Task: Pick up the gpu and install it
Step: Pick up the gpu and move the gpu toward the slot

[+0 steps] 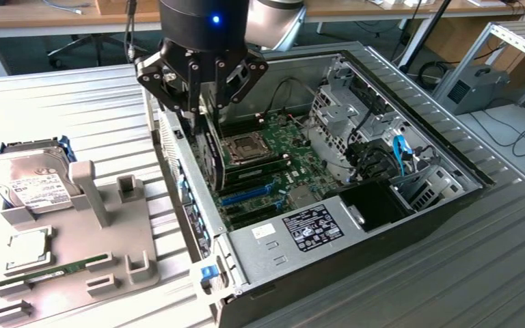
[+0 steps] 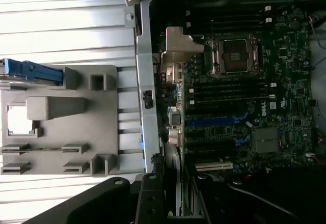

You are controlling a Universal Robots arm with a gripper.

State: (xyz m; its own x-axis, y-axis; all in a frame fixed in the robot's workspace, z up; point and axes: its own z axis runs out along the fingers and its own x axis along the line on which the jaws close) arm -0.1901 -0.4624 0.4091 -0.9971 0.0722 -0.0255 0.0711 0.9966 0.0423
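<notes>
- The gpu [image 1: 211,154] hangs straight down from the claw [image 1: 197,102]. It is a thin dark card seen nearly edge-on, standing upright inside the open computer case [image 1: 445,198].
- The claw is clamped on the card's upper edge, its black fingers closed on either side of it.
- The card's lower edge is well below the claw, close to the motherboard [image 1: 290,147] and near the blue expansion slots [image 1: 249,196]. I cannot tell whether it touches a slot.
- The card runs just beside the case's rear wall [image 1: 176,178], the wall nearest the claw.
- Just past the card, below the claw, lies the open CPU socket [image 1: 244,145]; the wrist view shows it [image 2: 234,56] too, with dark memory slots on both sides.
- Further from the claw, the boxed power supply [image 1: 308,229] with its label fills one corner of the case.
- Outside the case, off to the claw's side toward the exterior view's left, a grey parts holder [image 1: 89,225] rests on the ribbed metal tabletop [image 1: 89,102].
- The holder carries a silver hard drive [image 1: 30,181] in a blue frame, a square processor chip [image 1: 27,247] and a narrow green RAM stick [image 1: 57,270], all well apart from the claw.
</notes>
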